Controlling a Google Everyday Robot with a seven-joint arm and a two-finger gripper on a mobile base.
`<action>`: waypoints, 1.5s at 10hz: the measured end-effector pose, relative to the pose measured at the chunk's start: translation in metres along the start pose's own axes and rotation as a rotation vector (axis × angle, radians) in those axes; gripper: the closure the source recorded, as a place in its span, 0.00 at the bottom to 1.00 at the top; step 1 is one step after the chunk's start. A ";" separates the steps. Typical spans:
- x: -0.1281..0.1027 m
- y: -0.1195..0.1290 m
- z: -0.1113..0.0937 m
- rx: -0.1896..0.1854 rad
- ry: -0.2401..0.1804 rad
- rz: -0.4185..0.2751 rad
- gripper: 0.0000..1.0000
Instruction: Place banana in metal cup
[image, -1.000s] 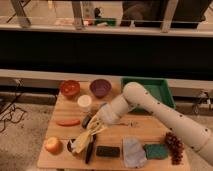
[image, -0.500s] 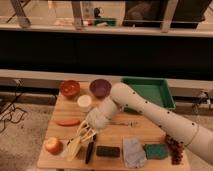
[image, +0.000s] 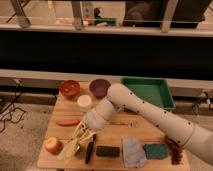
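Observation:
The banana (image: 68, 149), pale yellow and slender, hangs from my gripper over the front left corner of the wooden table (image: 117, 134), between a round orange-red fruit (image: 52, 145) and a black elongated object (image: 89, 149). My gripper (image: 81, 137) is well above the table right at the banana's upper end, at the tip of the white arm (image: 145, 112) that reaches in from the right. It holds the banana. The metal cup shows in part at the front left, under the gripper beside the banana.
An orange bowl (image: 69, 88), a purple bowl (image: 99, 88) and a white cup (image: 84, 102) stand at the back. An orange carrot (image: 67, 122) lies left. A black sponge (image: 107, 151), grey cloth (image: 133, 151), green sponge (image: 156, 150) and grapes (image: 175, 150) line the front. A green tray (image: 148, 92) is back right.
The arm has swung a little to the left, carrying the banana along over the front left of the table. The objects on the table have not moved.

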 end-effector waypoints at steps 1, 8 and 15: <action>0.004 -0.004 -0.001 0.007 -0.005 0.003 0.97; 0.027 0.000 0.036 -0.026 -0.058 0.029 0.97; 0.038 -0.013 0.064 -0.070 -0.089 -0.002 0.97</action>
